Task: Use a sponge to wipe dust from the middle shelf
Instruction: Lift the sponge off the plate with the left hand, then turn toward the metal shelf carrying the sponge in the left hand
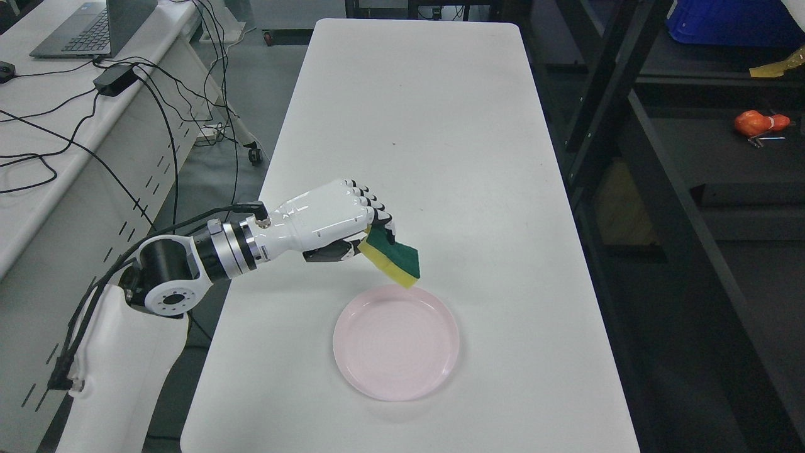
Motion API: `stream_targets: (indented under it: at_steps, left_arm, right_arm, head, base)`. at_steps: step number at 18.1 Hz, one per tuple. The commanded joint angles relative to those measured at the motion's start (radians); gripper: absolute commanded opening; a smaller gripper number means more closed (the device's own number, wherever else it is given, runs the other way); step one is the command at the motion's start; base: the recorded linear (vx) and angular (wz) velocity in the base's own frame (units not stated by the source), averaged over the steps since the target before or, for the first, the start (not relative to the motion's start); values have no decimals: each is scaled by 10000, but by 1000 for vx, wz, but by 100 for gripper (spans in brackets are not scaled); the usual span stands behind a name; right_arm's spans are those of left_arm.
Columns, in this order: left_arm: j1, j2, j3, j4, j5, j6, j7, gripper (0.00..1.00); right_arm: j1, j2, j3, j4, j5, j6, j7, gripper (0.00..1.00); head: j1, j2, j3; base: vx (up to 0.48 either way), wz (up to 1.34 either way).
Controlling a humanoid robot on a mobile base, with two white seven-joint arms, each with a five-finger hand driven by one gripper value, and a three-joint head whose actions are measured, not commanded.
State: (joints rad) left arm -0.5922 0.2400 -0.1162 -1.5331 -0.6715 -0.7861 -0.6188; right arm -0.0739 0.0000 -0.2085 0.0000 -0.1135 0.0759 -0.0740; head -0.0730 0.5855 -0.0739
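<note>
Left hand [339,217] grasping sponge [391,255], fingers curled round its upper end; sponge hangs tilted, green side up, yellow underneath, its lower corner over the far rim of the pink plate [396,343]; plate sits on the white surface [427,126], near edge; dark shelf [704,151] stands to the right, orange object [760,123] on it; laptop [94,28] on desk at left.

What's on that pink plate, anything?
The pink plate on the white table looks bare. The green and yellow sponge, gripped in the left hand, hangs above its far rim and hides a small part of that edge.
</note>
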Motion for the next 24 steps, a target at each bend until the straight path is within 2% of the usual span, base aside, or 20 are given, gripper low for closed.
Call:
stream_targets:
  at_steps: [1,10,17,24]
  left_arm:
    - [-61,-956,1683,-469,594,7,-10,0]
    - [660,-1203,1868,-408,594,7,-25,0]
    - [691,-1480,1760,-377,594,7,-40,0]
    - [661,-1633,1362,-377,609,7,-71,0]
  right_arm:
    - [3,-175,-1,-174,0,8,4,100]
    - [3,-175,-1,-174,0,8,4,100]
    - [3,-175,-1,-174,0,8,4,100]
    - [3,-175,-1,-174,0,8,4,100]
  head:
    - [0,0,0]
    - [0,0,0]
    - [0,0,0]
    - [0,0,0]
  base:
    - [0,0]
    - [-55,-4]
    - [-140,-34]
    - [-134,-402]
